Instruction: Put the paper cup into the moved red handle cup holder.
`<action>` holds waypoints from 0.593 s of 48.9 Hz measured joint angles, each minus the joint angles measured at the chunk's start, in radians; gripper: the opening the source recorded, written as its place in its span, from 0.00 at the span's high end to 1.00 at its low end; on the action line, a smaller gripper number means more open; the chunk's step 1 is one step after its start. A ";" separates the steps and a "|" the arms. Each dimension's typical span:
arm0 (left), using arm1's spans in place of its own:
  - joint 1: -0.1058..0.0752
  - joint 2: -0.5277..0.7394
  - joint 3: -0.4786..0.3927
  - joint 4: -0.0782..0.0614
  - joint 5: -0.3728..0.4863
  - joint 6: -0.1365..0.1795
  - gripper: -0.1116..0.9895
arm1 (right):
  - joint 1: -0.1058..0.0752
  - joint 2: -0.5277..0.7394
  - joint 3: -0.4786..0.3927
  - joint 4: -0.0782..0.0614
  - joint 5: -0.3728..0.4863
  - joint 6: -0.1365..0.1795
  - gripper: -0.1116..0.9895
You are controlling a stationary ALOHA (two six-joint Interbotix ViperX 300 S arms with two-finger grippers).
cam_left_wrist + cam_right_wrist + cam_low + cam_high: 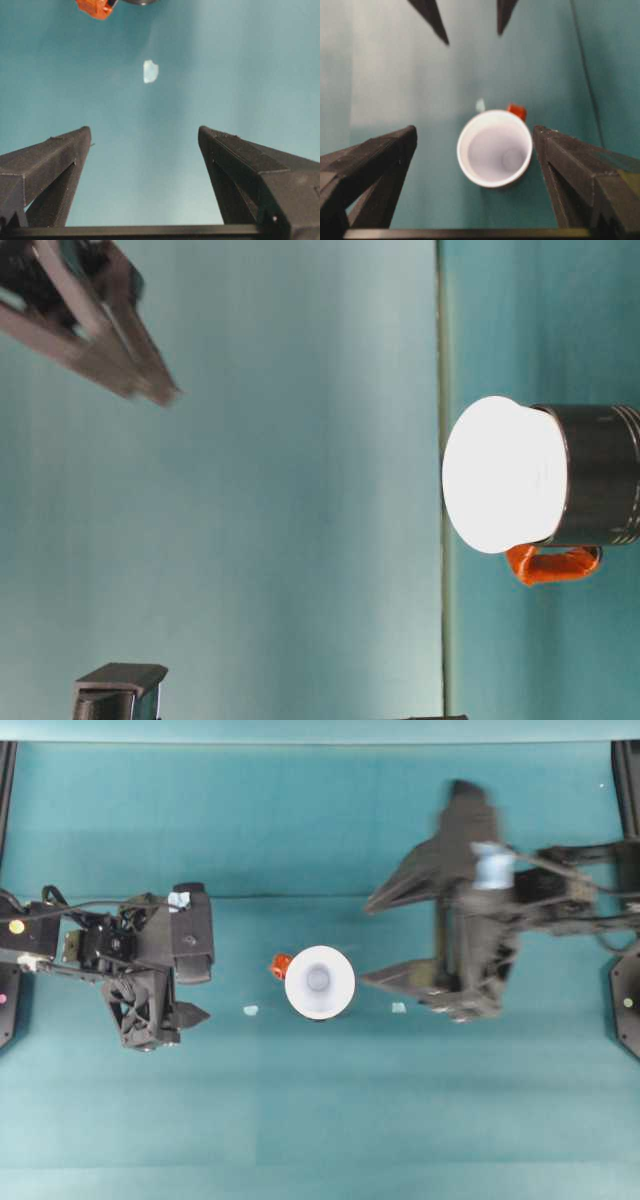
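— At the middle of the teal table [320, 1120], where does the paper cup [319, 982] stand?

— It sits inside the red handle cup holder [600, 475]. The table-level view shows the white rim flaring out of the dark cylinder's mouth, with the orange handle [552, 565] jutting from the holder's side. From overhead the cup hides the holder almost wholly; just the orange tab peeks out beside the rim.

— And the grippers?

— The right gripper [375, 940] has its jaws spread wide and holds nothing; it is blurred overhead and hangs well above the cup's height, apart from it. Its wrist camera looks down into the cup's empty bowl between the two fingers. The left gripper [195, 990] is parted too and empty, well apart from the cup; its camera shows bare cloth and a small pale scrap [150, 71].

— So the placing looks done. What might spoil it?

— I judge the nearer finger of the right gripper to be the chief risk. If it sweeps sideways at low height, it could clip the wide rim and tip the cup out, or drag the holder along. A light paper cup seated loosely would lift easily.

— Is it seated fully?

— I cannot tell how deep it goes; the holder's wall hides the base.
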 measured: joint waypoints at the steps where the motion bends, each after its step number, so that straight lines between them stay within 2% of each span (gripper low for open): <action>1: 0.000 0.000 0.000 0.000 0.000 0.000 0.03 | 0.000 -0.009 0.011 -0.002 -0.014 0.000 0.11; 11: -0.002 0.000 0.000 0.000 0.000 0.000 0.03 | 0.003 -0.074 0.083 -0.002 -0.109 0.000 0.11; 29: -0.002 0.000 0.002 0.002 0.000 0.000 0.03 | 0.009 -0.078 0.095 -0.002 -0.127 0.000 0.11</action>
